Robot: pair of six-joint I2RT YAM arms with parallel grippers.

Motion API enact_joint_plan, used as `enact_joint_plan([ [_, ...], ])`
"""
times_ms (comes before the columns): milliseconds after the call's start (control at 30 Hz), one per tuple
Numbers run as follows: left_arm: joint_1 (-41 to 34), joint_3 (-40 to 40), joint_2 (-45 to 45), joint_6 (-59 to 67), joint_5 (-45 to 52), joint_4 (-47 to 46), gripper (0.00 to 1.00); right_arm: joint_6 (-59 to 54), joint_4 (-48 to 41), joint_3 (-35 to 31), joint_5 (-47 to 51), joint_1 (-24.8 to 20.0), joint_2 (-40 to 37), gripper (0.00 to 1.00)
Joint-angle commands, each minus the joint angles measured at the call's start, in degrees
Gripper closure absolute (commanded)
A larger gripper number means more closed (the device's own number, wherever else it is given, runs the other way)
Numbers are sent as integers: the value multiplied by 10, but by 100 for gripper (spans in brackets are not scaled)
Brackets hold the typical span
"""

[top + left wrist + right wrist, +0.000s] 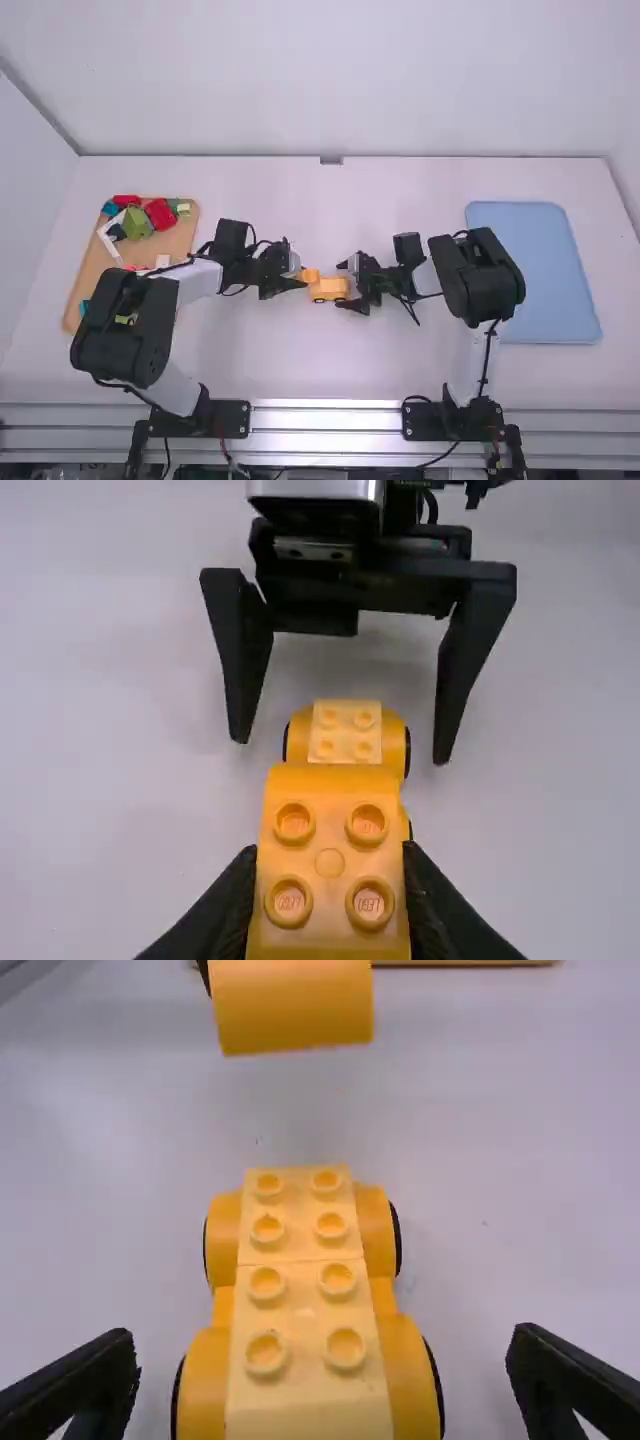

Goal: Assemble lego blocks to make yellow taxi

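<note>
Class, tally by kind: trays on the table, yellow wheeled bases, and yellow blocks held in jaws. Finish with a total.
Trays: 2 (blue tray, tan tray)
Yellow wheeled base: 1
Held yellow block: 1
Total: 4

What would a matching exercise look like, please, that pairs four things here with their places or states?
1. Yellow four-stud block
2. Wheeled base
3. Blue tray
4. Wooden tray

A. On the table, near the open right hand
B. At the table's left, with mixed-colour pieces on it
C. Gripped by the left hand
D. At the table's right, beyond the right arm

Pairs: 1-C, 2-A, 3-D, 4-B
</note>
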Motion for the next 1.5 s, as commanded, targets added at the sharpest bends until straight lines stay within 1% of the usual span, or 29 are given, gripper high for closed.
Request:
enact_joint_plan([
  [0,-6,5,-9,-18,8,0,88,-5,5,-5,0,3,7,0],
  [100,-14,5,-6,-18,8,2,89,-5,7,-7,23,9,7,1],
  [200,-24,5,0,-18,7,7,91,-5,2,-6,43,23,7,5],
  [300,-28,5,2,-18,7,9,91,-5,3,-7,51,25,7,8],
  [400,-26,5,2,-21,9,9,92,-5,1,-7,47,17,7,9],
  [500,-27,5,2,-33,7,9,92,-5,1,-7,23,10,7,12],
  [567,-28,4,2,-33,6,9,93,-10,1,-7,24,11,7,15],
  [767,-27,3,16,-33,7,14,96,-20,3,-7,28,26,7,16],
  [933,-31,3,24,-33,7,15,97,-20,-2,-7,25,21,7,21],
  [1000,-31,3,24,-34,8,20,97,-20,-1,-7,21,20,7,27],
  [1067,-31,3,24,-33,9,24,97,-22,-1,-7,23,21,7,39],
  [1100,-31,3,24,-33,9,24,97,-24,-2,-7,23,22,7,40],
  [1133,-31,3,24,-33,9,26,98,-24,-1,-7,23,26,7,51],
  [1200,-32,3,24,-33,9,25,98,-24,-2,-7,26,30,7,62],
  [1467,-57,3,42,-34,8,54,98,-22,-3,-7,24,24,7,63],
])
